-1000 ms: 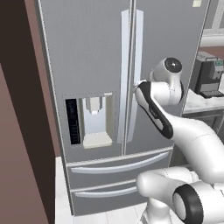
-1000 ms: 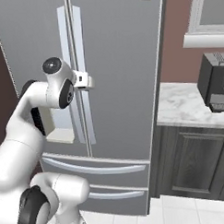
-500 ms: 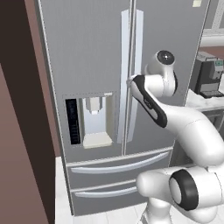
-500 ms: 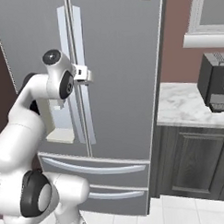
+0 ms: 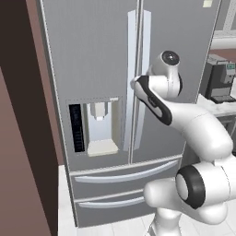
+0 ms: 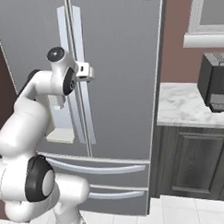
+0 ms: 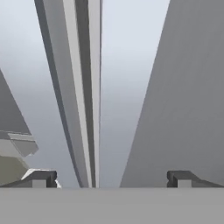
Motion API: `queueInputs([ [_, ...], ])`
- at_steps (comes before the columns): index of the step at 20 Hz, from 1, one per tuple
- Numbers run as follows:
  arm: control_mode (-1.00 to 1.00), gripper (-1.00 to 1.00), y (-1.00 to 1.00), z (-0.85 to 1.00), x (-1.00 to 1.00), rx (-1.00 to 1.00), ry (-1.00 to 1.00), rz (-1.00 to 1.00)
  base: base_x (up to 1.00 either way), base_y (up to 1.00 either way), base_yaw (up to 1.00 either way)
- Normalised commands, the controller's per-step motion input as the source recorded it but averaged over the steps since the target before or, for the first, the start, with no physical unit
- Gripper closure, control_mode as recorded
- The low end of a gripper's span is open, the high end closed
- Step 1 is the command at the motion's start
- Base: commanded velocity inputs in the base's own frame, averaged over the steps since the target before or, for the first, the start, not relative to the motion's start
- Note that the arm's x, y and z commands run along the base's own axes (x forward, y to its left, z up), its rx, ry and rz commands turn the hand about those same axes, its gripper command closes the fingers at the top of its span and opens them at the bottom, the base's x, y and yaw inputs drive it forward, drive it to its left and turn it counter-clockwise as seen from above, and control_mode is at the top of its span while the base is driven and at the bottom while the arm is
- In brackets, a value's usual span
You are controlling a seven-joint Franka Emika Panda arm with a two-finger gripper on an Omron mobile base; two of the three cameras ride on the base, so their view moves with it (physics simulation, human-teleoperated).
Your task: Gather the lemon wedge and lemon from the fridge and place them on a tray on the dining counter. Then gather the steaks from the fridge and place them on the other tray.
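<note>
The grey fridge (image 5: 92, 50) (image 6: 126, 71) stands shut, with both doors closed. The lemon, lemon wedge, steaks and trays are hidden or out of view. My gripper (image 7: 112, 178) is open with nothing between its fingertips (image 7: 41, 177), and it points at the two vertical door handles (image 7: 83, 92) from close up. From the right base view the hand (image 6: 86, 72) sits right against the handles (image 6: 76, 37) at mid height of the doors. In the left base view my forearm covers the hand beside the handles (image 5: 138, 41).
A water dispenser (image 5: 99, 124) is set into the left door, above two freezer drawers (image 5: 124, 177). A brown wall panel (image 5: 18, 138) flanks the fridge on the left. To the right is a marble counter (image 6: 187, 106) with a dark coffee machine (image 6: 216, 86) over dark cabinets (image 6: 194, 161).
My arm has risen and swung the hand in closer to the fridge handles. The jaws stayed open and the fridge doors have not moved.
</note>
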Motion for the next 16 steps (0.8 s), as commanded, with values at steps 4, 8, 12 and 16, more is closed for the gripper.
queueInputs([
  [4,-1.00,-1.00,0.06,0.00,0.29,0.00,0.00,0.00,0.00,0.00,0.00],
  [8,-1.00,-1.00,0.00,0.00,0.27,0.00,0.00,0.00,0.00,0.00,0.00],
  [12,-1.00,-1.00,0.00,0.00,0.25,0.00,0.00,0.00,0.00,0.00,0.00],
  [16,-1.00,-1.00,0.00,0.00,0.28,0.00,0.00,0.00,0.00,0.00,0.00],
])
